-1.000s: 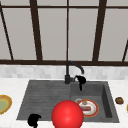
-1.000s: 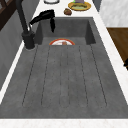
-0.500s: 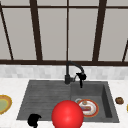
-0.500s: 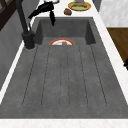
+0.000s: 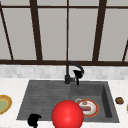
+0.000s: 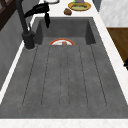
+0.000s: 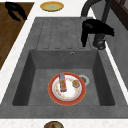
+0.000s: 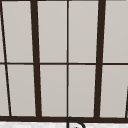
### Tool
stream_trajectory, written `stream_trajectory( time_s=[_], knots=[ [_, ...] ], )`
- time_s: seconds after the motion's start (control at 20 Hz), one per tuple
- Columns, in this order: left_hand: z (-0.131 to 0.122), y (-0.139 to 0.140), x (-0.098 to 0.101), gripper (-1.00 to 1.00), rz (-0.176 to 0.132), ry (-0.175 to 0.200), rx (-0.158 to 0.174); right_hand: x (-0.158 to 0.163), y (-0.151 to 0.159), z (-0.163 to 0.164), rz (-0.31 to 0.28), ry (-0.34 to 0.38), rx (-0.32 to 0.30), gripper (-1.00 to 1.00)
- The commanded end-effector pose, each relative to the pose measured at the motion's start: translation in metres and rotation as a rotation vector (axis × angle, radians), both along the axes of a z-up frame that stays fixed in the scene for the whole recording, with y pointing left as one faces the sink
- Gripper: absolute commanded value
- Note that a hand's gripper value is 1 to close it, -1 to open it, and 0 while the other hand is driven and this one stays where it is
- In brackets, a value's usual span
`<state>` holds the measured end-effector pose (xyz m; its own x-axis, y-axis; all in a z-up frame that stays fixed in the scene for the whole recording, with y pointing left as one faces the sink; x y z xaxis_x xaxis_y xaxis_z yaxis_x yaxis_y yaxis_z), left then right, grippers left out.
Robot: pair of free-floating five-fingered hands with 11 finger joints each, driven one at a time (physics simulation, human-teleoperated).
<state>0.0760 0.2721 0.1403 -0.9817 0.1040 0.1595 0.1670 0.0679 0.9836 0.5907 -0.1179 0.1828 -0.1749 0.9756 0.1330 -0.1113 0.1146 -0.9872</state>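
A: Starting at the lower left of the front view, what's there?

B: The left hand (image 5: 33, 120), fingers curled on nothing, hangs over the front edge of the sink (image 5: 45, 95), well apart from the yellow-rimmed plate (image 5: 3, 104) at the left edge.

A: And toward the middle?

B: A red ball (image 5: 67, 115) at the bottom centre. Above it the right hand (image 5: 78, 74) sits at the spout of the black faucet (image 5: 68, 72), fingers pointing down; whether it grips the spout, I cannot tell.

A: Further right?

B: A red-rimmed plate (image 5: 87, 108) lies in the basin.

White counter (image 5: 15, 85) with grey sink (image 5: 45, 96), yellow-rimmed dish (image 5: 3, 105) at left, brown lump (image 5: 119, 100) at right.
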Motion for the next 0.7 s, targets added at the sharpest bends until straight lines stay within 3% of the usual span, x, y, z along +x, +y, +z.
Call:
stream_trajectory(
  time_s=[0.0,0.15,0.2,0.25,0.3,0.45,0.65],
  knots=[
    [0.0,0.0,0.0,0.0,0.0,0.0,0.0,0.014,0.017,-0.019,0.009,0.045,-0.079,-1.0],
    [0.0,0.0,0.0,0.0,0.0,0.0,0.0,0.029,0.032,-0.031,0.002,0.069,-0.093,-1.0],
    [0.0,0.0,0.0,0.0,0.0,0.0,0.0,0.033,0.037,-0.035,0.003,0.085,-0.096,1.0],
    [0.0,0.0,0.0,0.0,0.0,0.0,0.0,0.038,0.037,-0.04,0.006,0.085,-0.1,1.0],
    [0.0,0.0,0.0,0.0,0.0,0.0,0.0,0.034,0.029,-0.05,-0.004,0.081,-0.066,1.0],
    [0.0,0.0,0.0,0.0,0.0,0.0,0.0,0.033,0.02,-0.064,-0.042,-0.006,-0.058,1.0],
    [0.0,0.0,0.0,0.0,0.0,0.0,0.0,0.038,0.002,-0.064,-0.036,-0.041,0.032,1.0]
  ],
)
